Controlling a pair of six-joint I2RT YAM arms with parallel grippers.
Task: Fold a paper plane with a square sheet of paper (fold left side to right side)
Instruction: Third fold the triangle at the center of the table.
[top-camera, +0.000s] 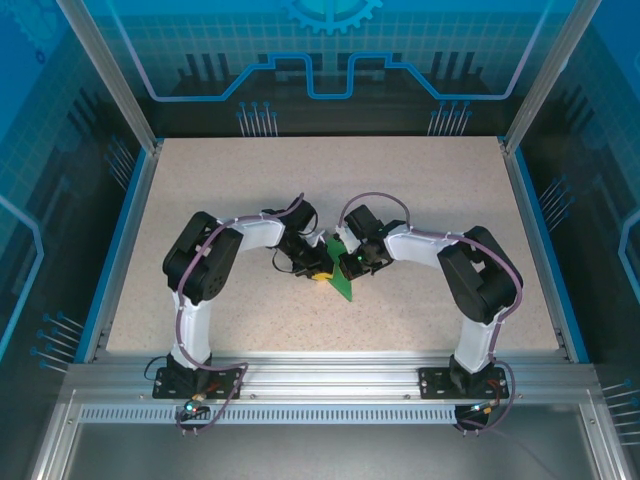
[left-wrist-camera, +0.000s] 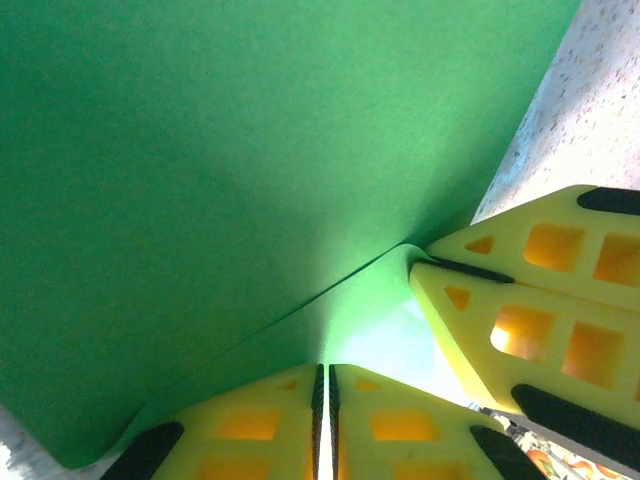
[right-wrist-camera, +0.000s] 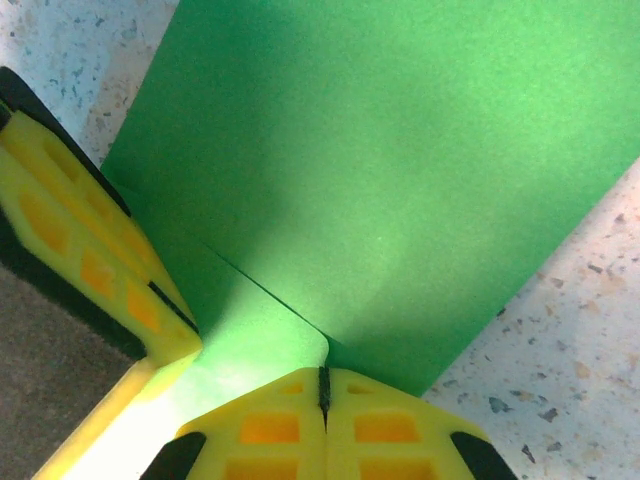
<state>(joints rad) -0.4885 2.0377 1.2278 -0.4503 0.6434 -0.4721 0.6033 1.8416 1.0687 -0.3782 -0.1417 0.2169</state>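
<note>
The square sheet of green paper lies mid-table between both arms, partly raised, with one layer lapping over another along a diagonal edge. My left gripper is closing at the paper's edge; its yellow fingers are nearly together at the bottom of the left wrist view. My right gripper is shut on the paper, pinching a curled edge between its fingertips. The two grippers sit close together: the right one's fingers show in the left wrist view, the left one's fingers in the right wrist view.
The speckled beige table is framed by blue rails and metal posts. Bare tabletop shows beside the sheet. Both arm bases are bolted to the aluminium rail at the near edge.
</note>
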